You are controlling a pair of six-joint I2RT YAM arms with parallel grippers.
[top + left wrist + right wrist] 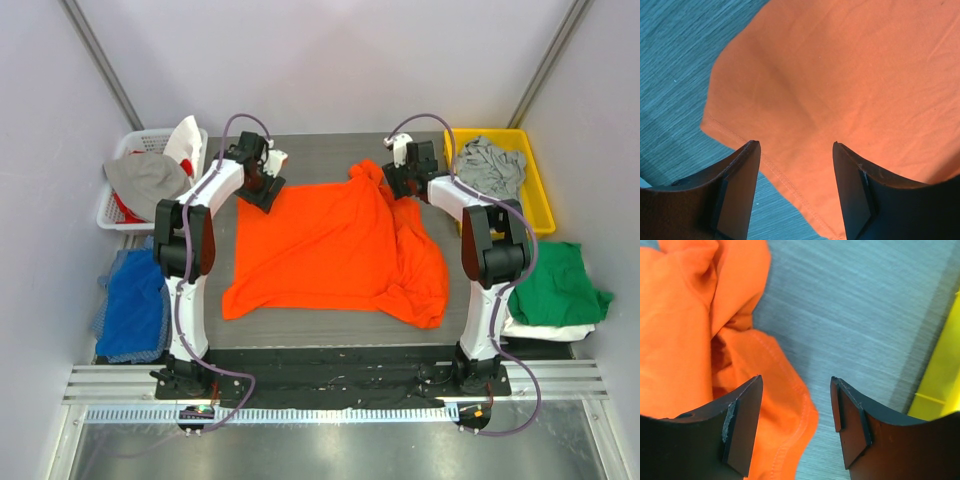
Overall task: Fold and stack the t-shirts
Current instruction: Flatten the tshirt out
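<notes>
A bright orange t-shirt (330, 245) lies spread on the dark table, flat on the left and bunched along its right side. My left gripper (262, 190) is open and empty just above the shirt's far left corner; in the left wrist view the hemmed edge (785, 180) runs between my fingers (742, 185). My right gripper (400, 185) is open and empty above the far right corner; in the right wrist view a folded orange hem (790, 415) lies between the jaws.
A white basket (120, 205) with grey and red-white cloth stands at far left. A yellow bin (530, 195) holds a grey shirt (490, 165). A green shirt (555, 285) lies on a white one at right. Blue cloth (135, 305) lies at left.
</notes>
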